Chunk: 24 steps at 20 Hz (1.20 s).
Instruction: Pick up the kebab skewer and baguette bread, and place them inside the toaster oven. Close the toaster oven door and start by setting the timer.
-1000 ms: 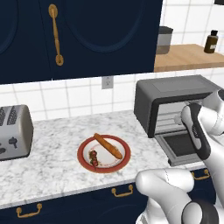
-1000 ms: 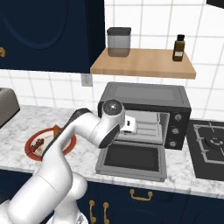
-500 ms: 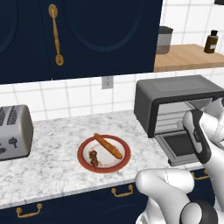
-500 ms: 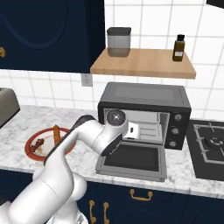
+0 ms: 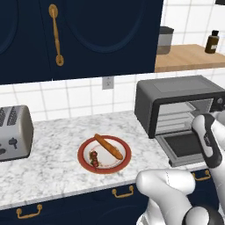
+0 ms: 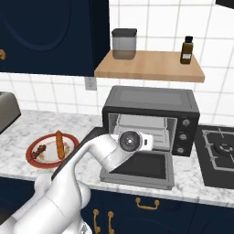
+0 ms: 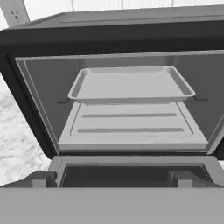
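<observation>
While the dark grey boxy toaster oven (image 6: 151,119) gapes, its drop-down door (image 6: 139,167) lies flat.
Right of frame, the gripper (image 6: 148,142) is spread wide, empty; golden baguette (image 5: 108,146) and skewer (image 5: 94,158) sit lower centre.

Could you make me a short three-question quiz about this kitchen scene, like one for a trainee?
1. True or false: the toaster oven door is folded down open.
2. Where does the baguette lie?
A. on the oven tray
B. on the red plate, beside the kebab skewer
C. on the wooden shelf
3. Fill in: the tray inside the toaster oven is ____.

Key
1. True. The door lies flat in front of the oven.
2. B. Both foods rest on the plate on the counter.
3. Empty. No food is on it yet.
</observation>
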Tool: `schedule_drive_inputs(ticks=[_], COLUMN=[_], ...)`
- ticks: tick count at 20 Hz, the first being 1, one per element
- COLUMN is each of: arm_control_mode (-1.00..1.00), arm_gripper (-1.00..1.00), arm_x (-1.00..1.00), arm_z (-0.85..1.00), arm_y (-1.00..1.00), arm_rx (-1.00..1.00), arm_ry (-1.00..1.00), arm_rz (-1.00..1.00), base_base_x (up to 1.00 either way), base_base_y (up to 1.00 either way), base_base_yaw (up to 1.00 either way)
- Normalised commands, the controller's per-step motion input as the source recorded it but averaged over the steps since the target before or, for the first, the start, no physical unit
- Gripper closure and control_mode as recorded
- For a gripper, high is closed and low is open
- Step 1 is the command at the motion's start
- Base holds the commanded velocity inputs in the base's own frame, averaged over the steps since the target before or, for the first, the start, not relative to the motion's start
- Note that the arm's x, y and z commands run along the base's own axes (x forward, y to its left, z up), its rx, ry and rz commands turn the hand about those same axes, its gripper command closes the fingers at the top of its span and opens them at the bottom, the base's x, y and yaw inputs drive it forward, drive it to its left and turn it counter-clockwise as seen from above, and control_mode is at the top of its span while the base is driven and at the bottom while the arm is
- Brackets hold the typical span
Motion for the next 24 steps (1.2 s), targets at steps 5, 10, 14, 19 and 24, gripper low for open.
schedule_drive_inputs(ticks=[5, 10, 14, 19, 24], arm_control_mode=[-1.00, -1.00, -1.00, -1.00, -1.00], arm_gripper=[-1.00, -1.00, -1.00, -1.00, -1.00], arm_x=[0.03, 0.06, 0.03, 0.03, 0.16], arm_z=[0.36, 0.72, 0.08, 0.00, -0.06], arm_y=[-0.04, -0.08, -0.11, 0.00, -0.07], arm_rx=[0.02, 0.06, 0.00, 0.00, 0.00], arm_ry=[-0.25, -0.07, -0.02, 0.00, 0.00], arm_rz=[0.00, 0.00, 0.00, 0.00, 0.00], base_base_x=[0.00, 0.00, 0.00, 0.00, 0.00], base_base_y=[0.00, 0.00, 0.00, 0.00, 0.00], base_base_yaw=[0.00, 0.00, 0.00, 0.00, 0.00])
